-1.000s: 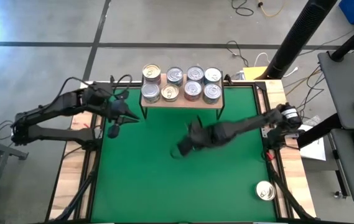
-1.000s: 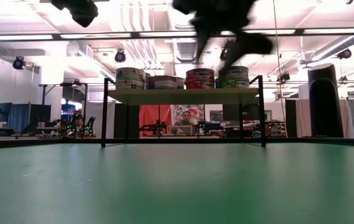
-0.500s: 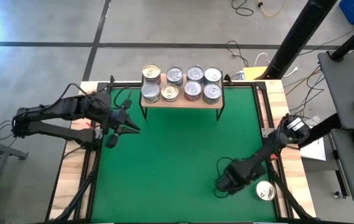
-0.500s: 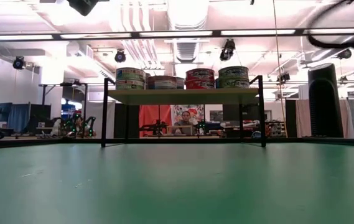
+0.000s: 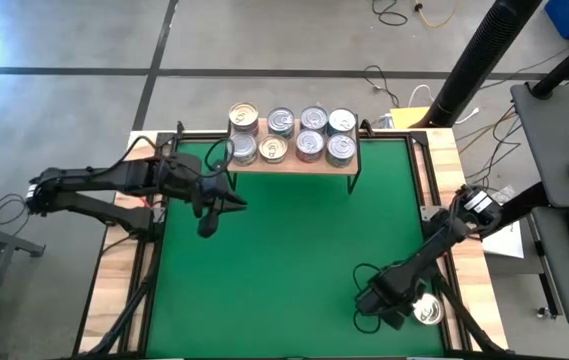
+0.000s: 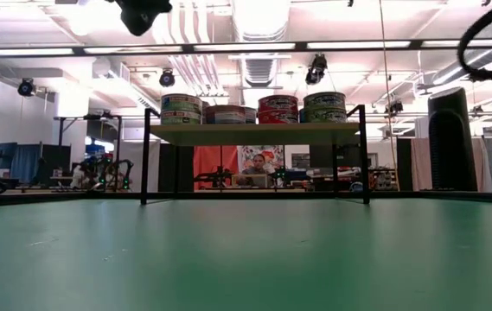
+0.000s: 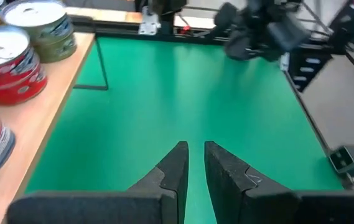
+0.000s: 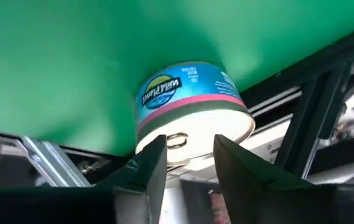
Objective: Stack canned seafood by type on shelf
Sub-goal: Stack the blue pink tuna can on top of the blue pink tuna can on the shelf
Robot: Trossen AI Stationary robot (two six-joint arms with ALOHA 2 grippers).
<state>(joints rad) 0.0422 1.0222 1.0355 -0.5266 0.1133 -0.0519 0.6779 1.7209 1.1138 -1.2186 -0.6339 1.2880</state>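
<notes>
Several tins of canned seafood [image 5: 294,135] stand in two rows on the shelf [image 5: 294,162], a light-wood board on black legs at the far edge; the low view shows them along its top [image 6: 254,108]. One more can [image 5: 426,308], with a blue, pink and green label and a silver top [image 8: 189,106], stands alone at the mat's near right corner. My right gripper [image 5: 404,305] is lowered beside this can, open, its fingertips [image 8: 189,146] in front of the can's top. My left gripper [image 5: 232,206] hovers shut and empty [image 7: 195,149] before the shelf's left end. My right gripper's two fingers [image 8: 149,165] come slanting down at the lone can's top rim [image 8: 183,142], with a gap narrower than the can. Whether they touch it, I cannot tell. The can stands upright on the mat.
The green mat [image 5: 284,260] lies bare between shelf and lone can. Black frame rails [image 8: 313,112] and the wooden border [image 5: 464,300] run right beside that can. Cans near the left gripper include a red one [image 7: 9,68]. A person [image 6: 258,164] sits far behind the table.
My right gripper has swept from the table's middle toward the near right corner and down, turning to end beside the lone can. My left gripper has drifted toward the table's right, along the front of the shelf's left end. The cans have stayed put.
</notes>
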